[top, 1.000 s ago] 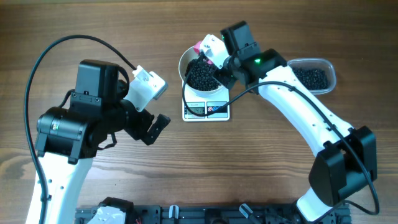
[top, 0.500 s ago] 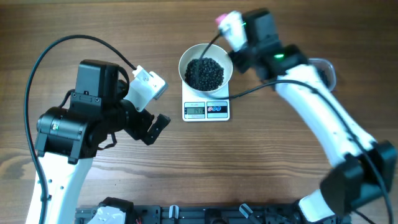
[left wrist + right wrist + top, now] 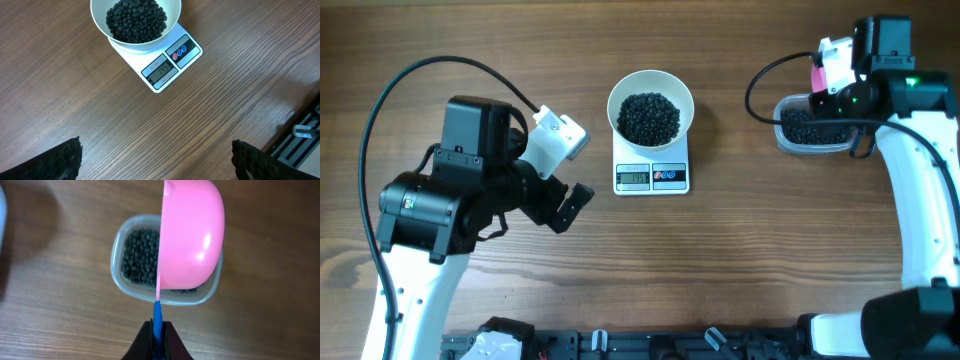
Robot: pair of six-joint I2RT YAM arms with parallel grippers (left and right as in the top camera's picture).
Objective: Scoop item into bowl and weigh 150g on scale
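Observation:
The white bowl [image 3: 619,100] stands on the scale [image 3: 652,177] and holds a heap of the black item [image 3: 650,118]. The left wrist view shows the same bowl [image 3: 99,21], item [image 3: 136,20] and scale [image 3: 168,67] with its display lit. My right gripper [image 3: 841,91] is shut on the blue handle [image 3: 157,316] of the pink scoop [image 3: 192,235]. The scoop [image 3: 817,76] is turned on edge above a clear tub [image 3: 116,266] with more of the item [image 3: 140,255] in it. My left gripper [image 3: 568,207] hangs open to the left of the scale, holding nothing.
The clear tub [image 3: 782,130] sits at the far right of the wooden table. A black rail [image 3: 650,345] runs along the front edge, and the left arm's cable [image 3: 395,85] arcs over the left side.
My right arm has swung away from the bowl to the right, carrying the pink scoop, and now hangs over the clear tub. The left arm has not moved.

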